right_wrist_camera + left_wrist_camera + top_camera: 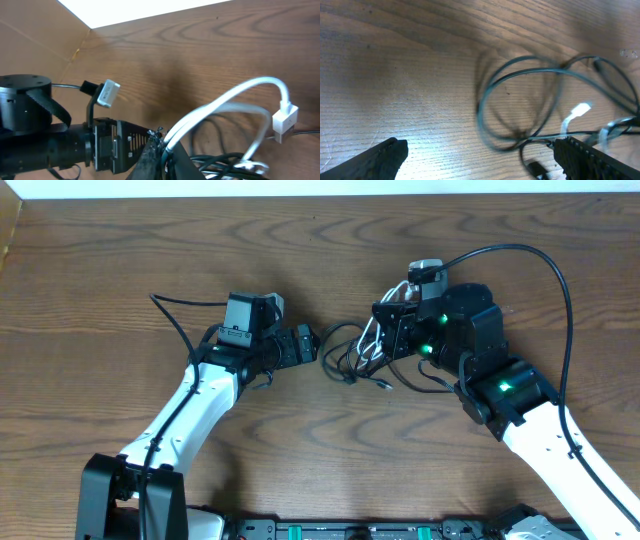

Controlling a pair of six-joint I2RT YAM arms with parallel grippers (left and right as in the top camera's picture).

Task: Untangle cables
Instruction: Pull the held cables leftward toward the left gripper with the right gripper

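Note:
The cables hang in a tangle point(352, 356) between the two arms. In the right wrist view my right gripper point(164, 146) is shut on the white cable point(235, 97), which arches up and ends in a white plug point(285, 120). Black cables point(225, 165) bunch below it. My left gripper point(312, 345) stands open just left of the tangle. In the left wrist view its fingers point(380, 159) are spread wide, with a black cable loop point(520, 100) hanging over the wood ahead of them and a small black plug point(537, 169) near the right finger. Nothing sits between its jaws.
The wooden table point(120, 270) runs to a back edge at the top. The thick black arm cable point(545, 270) arcs above the right arm. The left arm's wrist camera point(107, 92) shows close to my left gripper.

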